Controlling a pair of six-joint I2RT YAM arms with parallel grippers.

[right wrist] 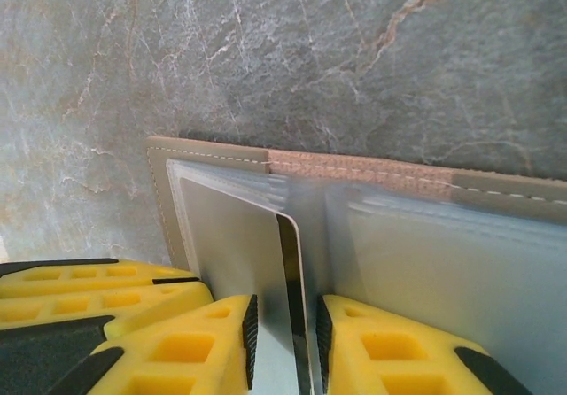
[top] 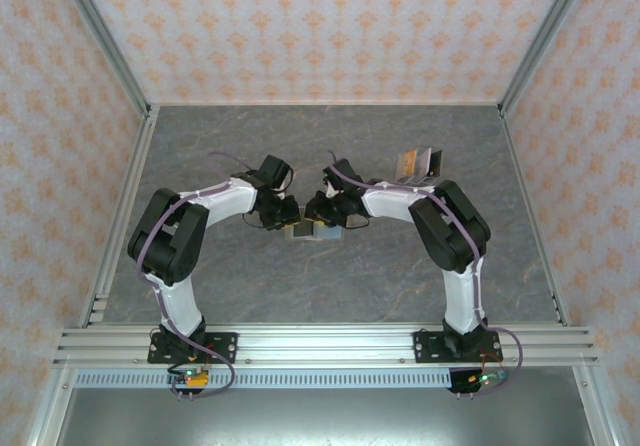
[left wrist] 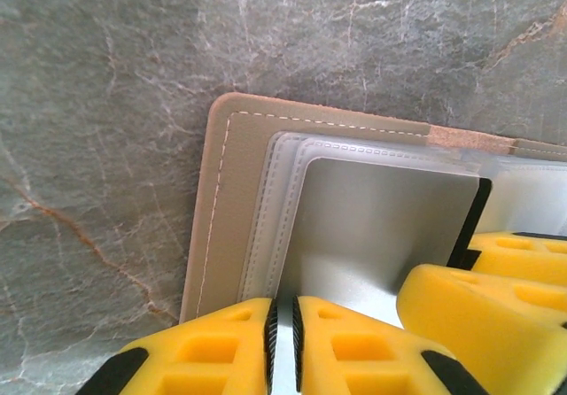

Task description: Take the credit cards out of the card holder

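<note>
We find the left gripper [left wrist: 283, 315] and the right gripper [right wrist: 286, 315] each closing on a silver card [left wrist: 372, 236].
The card rises from the clear sleeves of the card holder [left wrist: 232, 191], which lies open and flat under both grippers at the middle of the grey marbled table [top: 300, 136]. Farther off to the right, we see a small tan-and-grey object [top: 420, 163] well apart from it.

card holder [left wrist: 221, 218]: tan bifold with pale stitching, lying open and flat, inner side up.
place: about mid-bench, well away from every edge.
sleeves [right wrist: 425, 253]: clear plastic, stacked on both halves.
card [right wrist: 244, 253]: silver-grey with rounded corners and a dark edge, tilted up off one half's sleeves.
</note>
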